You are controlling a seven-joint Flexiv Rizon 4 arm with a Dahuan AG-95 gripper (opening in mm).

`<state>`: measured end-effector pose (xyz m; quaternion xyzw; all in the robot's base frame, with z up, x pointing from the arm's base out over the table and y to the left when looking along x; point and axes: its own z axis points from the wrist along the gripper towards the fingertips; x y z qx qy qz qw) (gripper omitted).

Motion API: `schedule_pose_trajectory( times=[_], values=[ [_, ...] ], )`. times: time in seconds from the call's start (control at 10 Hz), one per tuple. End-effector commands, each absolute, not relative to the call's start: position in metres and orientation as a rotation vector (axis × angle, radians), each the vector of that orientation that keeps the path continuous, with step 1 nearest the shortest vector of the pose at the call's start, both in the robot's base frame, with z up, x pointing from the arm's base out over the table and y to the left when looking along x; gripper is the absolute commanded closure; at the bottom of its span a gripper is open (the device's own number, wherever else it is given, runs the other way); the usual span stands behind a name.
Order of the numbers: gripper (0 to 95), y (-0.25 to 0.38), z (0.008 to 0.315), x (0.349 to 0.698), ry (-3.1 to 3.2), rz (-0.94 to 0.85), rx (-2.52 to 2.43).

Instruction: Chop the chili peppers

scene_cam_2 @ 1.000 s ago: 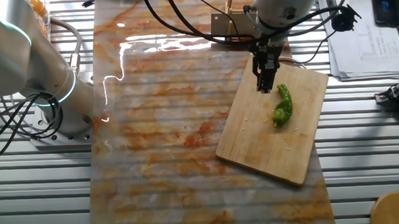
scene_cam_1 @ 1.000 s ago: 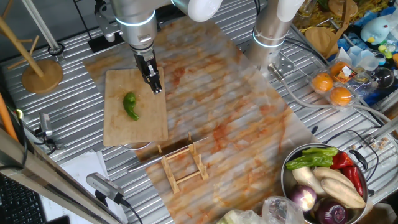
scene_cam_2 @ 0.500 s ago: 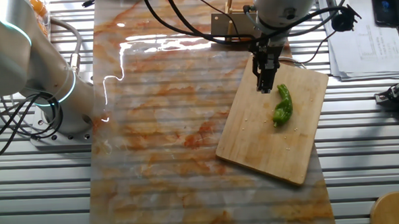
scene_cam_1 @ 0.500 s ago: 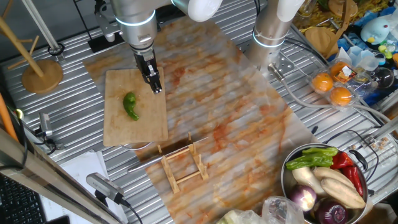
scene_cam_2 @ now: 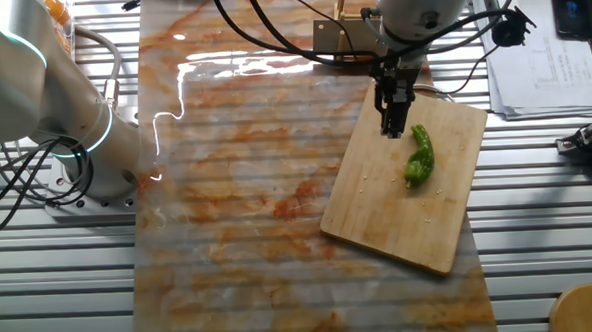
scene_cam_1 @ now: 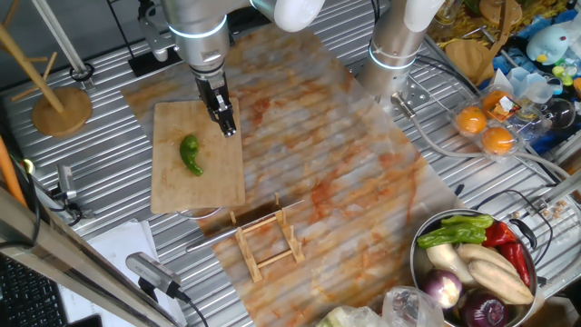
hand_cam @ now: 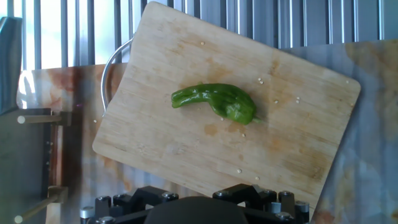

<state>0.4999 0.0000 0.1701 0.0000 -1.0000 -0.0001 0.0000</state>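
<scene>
I am working at a table point(scene_cam_1: 109, 68) of ridged metal slats, partly covered by a glossy mat point(scene_cam_1: 345, 173) with orange-brown marbling that runs diagonally across the middle of one fixed view.

Nearest the camera in that view, at the lower right, a metal bowl point(scene_cam_1: 419, 270) holds mixed vegetables: long pale green peppers, something red, an onion. These are not what I am cutting. Lower centre stands a small wooden rack point(scene_cam_1: 263, 241), and a knife point(scene_cam_1: 241, 231) rests in it, its blade pointing toward the lower left.

Further back, left of centre, a wooden cutting board point(scene_cam_1: 213, 177) lies flat. On it rests the chili pepper point(scene_cam_1: 191, 153), small, curved, glossy bright green, and whole. In the hand view it sits in the middle of the board point(hand_cam: 186, 149), with a few pale seeds or crumbs scattered on the wood.

My claw point(scene_cam_1: 227, 123) hangs over the upper right part of the board, close beside the pepper but apart from it. In the other fixed view it point(scene_cam_2: 392, 122) shows just to the upper left of the pepper point(scene_cam_2: 420, 156). It carries nothing. The fingers look close together, but I cannot tell for certain whether they are pressed closed.

At the far edges sit a wooden stand at the upper left and oranges in a clear tray at the upper right.

As I judge it, no cut has been made: the pepper is in one piece and I hold no knife. All the chopping is left.
</scene>
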Motion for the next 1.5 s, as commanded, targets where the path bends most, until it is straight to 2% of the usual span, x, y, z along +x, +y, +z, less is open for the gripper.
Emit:
schedule_pose_trajectory(
  times=[0.1, 0.9, 1.5],
  values=[
    [95.0, 0.000, 0.170, 0.500, -3.083, -0.001, -0.013],
    [95.0, 0.002, 0.170, 0.499, -3.078, 0.014, 0.032],
    [95.0, 0.054, 0.169, 0.510, -3.064, 0.028, -0.029]
  ],
)
